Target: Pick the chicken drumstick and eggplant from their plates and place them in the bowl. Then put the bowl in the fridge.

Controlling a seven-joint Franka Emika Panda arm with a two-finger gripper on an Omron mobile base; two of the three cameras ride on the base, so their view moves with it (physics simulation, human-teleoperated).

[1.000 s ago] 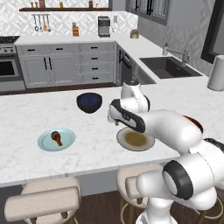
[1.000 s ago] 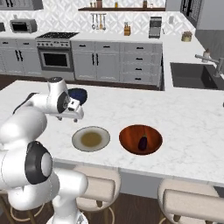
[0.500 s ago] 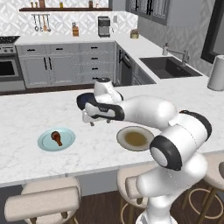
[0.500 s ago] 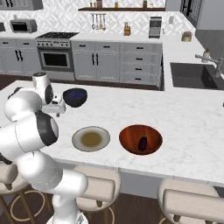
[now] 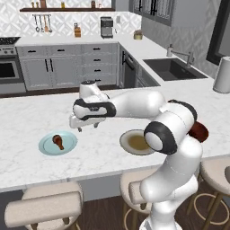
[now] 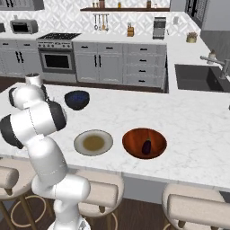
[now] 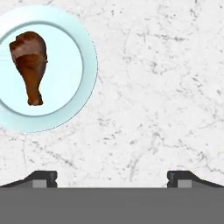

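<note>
The chicken drumstick (image 5: 58, 140) lies on the pale blue plate (image 5: 45, 148) at the counter's front left. In the hand view the drumstick (image 7: 30, 65) and its plate (image 7: 89, 65) sit at the upper left, off to one side of the fingers. My gripper (image 5: 86, 127) hovers over bare marble just right of that plate, open and holding nothing, and its fingertips (image 7: 43, 178) stand wide apart. The eggplant (image 6: 147, 146) rests inside the reddish-brown bowl (image 6: 134, 148). The beige-grey plate (image 6: 93, 142) beside it is bare.
A smaller dark blue-black bowl (image 6: 77, 99) stands further back on the island. My own arm stretches across the counter over the beige-grey plate (image 5: 137, 142). A sink (image 5: 173, 68) and a white appliance (image 5: 223, 74) are at the right; stools line the front edge.
The arm has swung left from near the beige-grey plate, past the dark bowl, to just beside the blue plate. The drumstick and eggplant have not moved.
</note>
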